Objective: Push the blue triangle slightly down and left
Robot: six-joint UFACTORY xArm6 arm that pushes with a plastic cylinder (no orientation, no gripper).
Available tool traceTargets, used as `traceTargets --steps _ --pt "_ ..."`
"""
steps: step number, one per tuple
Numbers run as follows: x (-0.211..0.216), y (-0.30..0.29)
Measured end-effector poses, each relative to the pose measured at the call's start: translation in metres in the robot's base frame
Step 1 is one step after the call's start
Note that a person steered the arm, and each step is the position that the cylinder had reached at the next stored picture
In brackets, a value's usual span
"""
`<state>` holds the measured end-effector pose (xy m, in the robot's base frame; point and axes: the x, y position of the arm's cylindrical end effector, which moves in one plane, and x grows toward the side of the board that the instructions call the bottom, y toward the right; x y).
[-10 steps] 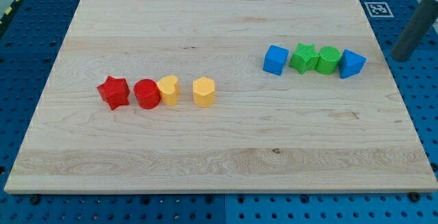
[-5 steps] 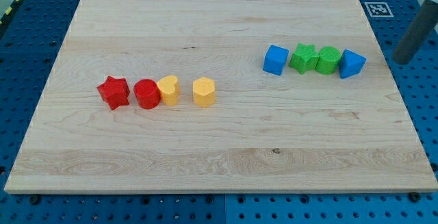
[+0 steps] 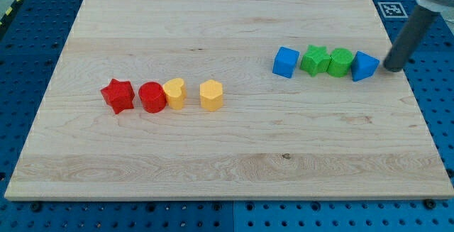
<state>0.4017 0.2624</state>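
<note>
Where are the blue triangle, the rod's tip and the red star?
blue triangle (image 3: 364,66): camera view, middle of its top face.
my tip (image 3: 391,67): camera view, rod's very end, just right of the triangle.
red star (image 3: 118,94): camera view, centre of its top.

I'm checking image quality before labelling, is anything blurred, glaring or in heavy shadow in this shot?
Camera view: even, soft lighting, no glare on the pale wooden board; the small blocks cast only faint shadows. The dark rod is slightly soft-edged, my tip sitting just right of the blue triangle block. The red star block and the others look sharp.
</note>
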Motion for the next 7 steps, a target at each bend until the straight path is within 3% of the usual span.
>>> traceTargets --steps 2,4,7 --pt "-0.025 -0.017" --pt "0.009 -0.017" --pt "0.027 -0.021"
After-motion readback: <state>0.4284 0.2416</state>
